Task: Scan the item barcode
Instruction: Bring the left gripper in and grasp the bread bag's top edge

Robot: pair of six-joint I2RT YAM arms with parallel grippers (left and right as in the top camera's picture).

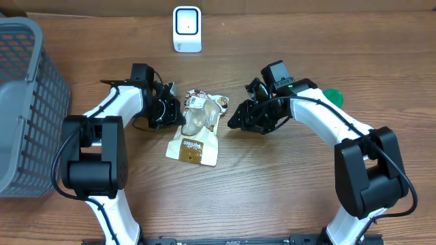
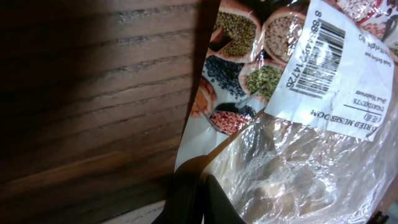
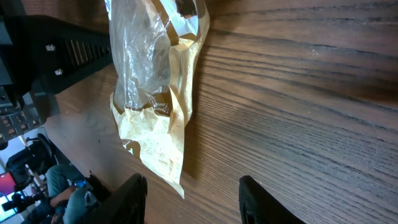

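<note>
While the mushroom bag point(image 1: 196, 129) lies flat on the wooden table point(image 1: 272, 184) at mid-scene, the overhead view shows the left gripper point(image 1: 174, 113) touching its left edge and the right gripper point(image 1: 230, 120) just beside its right edge. A white scanner point(image 1: 187, 28) stands at the far side, well apart from the bag, and a grey basket point(image 1: 24, 102) sits at the left margin.

From the left wrist, the bag point(image 2: 298, 162) fills the right half of the picture. Its white barcode label point(image 2: 329, 62) faces up with the bars plainly showing. A dark finger point(image 2: 189, 199) sits at the bag's near edge. These jaws are closed, though I cannot tell whether any film is caught between them.

From the right wrist, the two fingers point(image 3: 134, 199) stand apart, so this gripper is open. The bag point(image 3: 146, 74) lies ahead and to the left, with one corner pointing toward the gap, and neither finger visibly touches it.
</note>
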